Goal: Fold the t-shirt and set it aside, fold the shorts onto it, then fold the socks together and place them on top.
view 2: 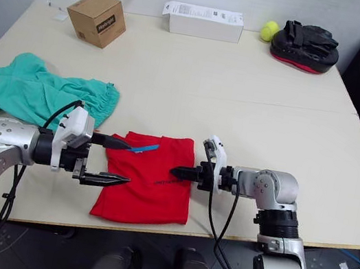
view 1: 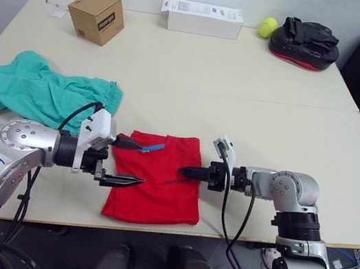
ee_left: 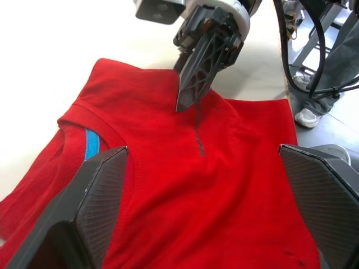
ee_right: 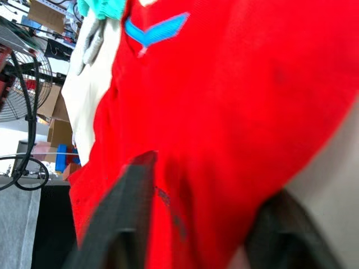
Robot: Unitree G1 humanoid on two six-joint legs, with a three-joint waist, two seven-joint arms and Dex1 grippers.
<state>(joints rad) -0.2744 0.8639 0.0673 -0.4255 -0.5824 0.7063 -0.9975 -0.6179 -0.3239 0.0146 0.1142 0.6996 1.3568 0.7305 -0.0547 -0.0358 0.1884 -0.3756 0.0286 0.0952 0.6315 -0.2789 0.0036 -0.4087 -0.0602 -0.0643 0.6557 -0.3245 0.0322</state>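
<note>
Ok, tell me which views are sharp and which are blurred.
Left eye view: evenly lit and sharp on the t-shirt and shorts, with soft shadows only. Left wrist view: crisp on the red cloth and the right gripper. Right wrist view: its own fingers are out of focus, and the bright background looks washed out.

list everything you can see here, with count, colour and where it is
t-shirt: 1, red, partly folded at the table's near edge
shorts: 1, teal-green, crumpled at near left
cardboard box: 1, brown, far left
long box: 1, white, far middle
ball: 1, yellow-green, far right
punch pad: 1, black and red, far right
table: 1, cream
left pincer: 1, black, open at the shirt's left edge
right pincer: 1, black, partly open, tip on the shirt
</note>
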